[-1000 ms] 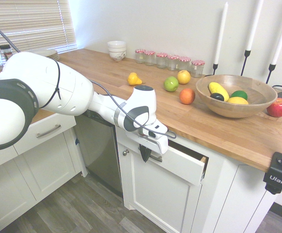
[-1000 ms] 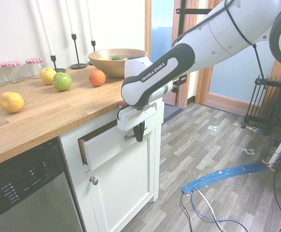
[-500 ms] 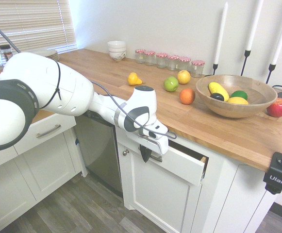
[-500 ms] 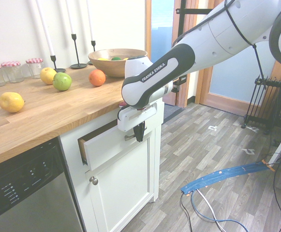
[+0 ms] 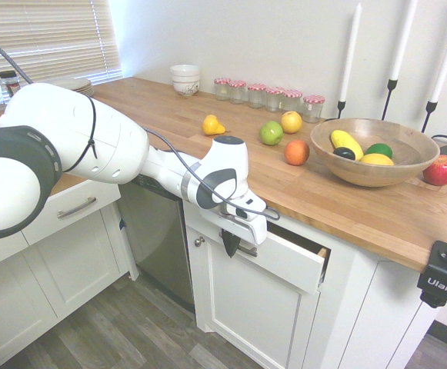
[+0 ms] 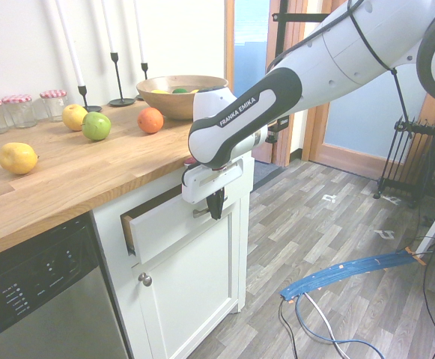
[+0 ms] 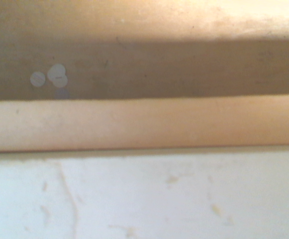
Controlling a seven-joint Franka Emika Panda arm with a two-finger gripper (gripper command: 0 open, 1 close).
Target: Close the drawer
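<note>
White drawer (image 5: pixel 288 259), lower centre of the first exterior view, partly open below the wooden desk (image 5: pixel 346 207) | jaws (image 5: pixel 230 243) together, pointing down at its front beside the bar handle (image 5: pixel 247 250) | orange (image 5: pixel 296 152), centre right | wooden bowl (image 5: pixel 373 173) of fruit, right | red-lidded jars (image 5: pixel 275 98), upper centre

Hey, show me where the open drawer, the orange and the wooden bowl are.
Drawer (image 6: pixel 165 230): second exterior view, on its white front panel.
Orange (image 5: pixel 296 152): first exterior view, on the middle of its skin.
Bowl (image 5: pixel 361 174): first exterior view, on its outer wall.
</note>
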